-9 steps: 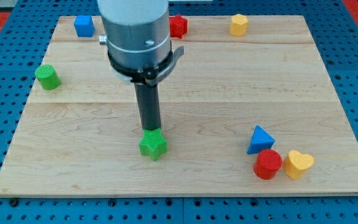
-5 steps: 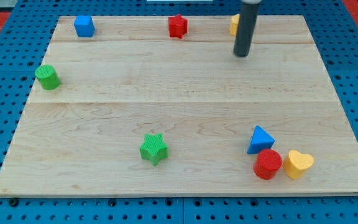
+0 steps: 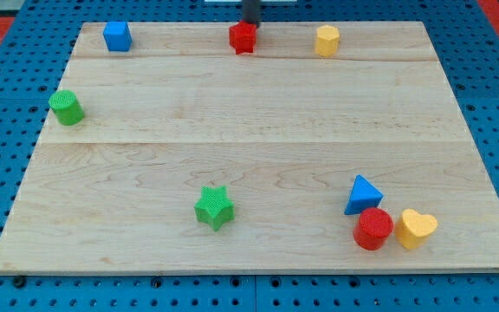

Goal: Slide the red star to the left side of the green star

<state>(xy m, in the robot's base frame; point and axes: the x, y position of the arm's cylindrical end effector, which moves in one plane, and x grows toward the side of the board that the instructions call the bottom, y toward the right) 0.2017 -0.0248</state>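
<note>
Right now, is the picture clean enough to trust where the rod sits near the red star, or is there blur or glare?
Camera view: lighting even, shadows soft and short, no glare on the board. My tip looks slightly blurred and cropped by the view's top edge; it sits just above the red star. The green star is sharp.

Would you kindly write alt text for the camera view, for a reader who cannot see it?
My tip sits just above the red star block at the top edge of the wooden board. The green star block lies far below, near the view's bottom, with nothing yet on its left side.
</note>
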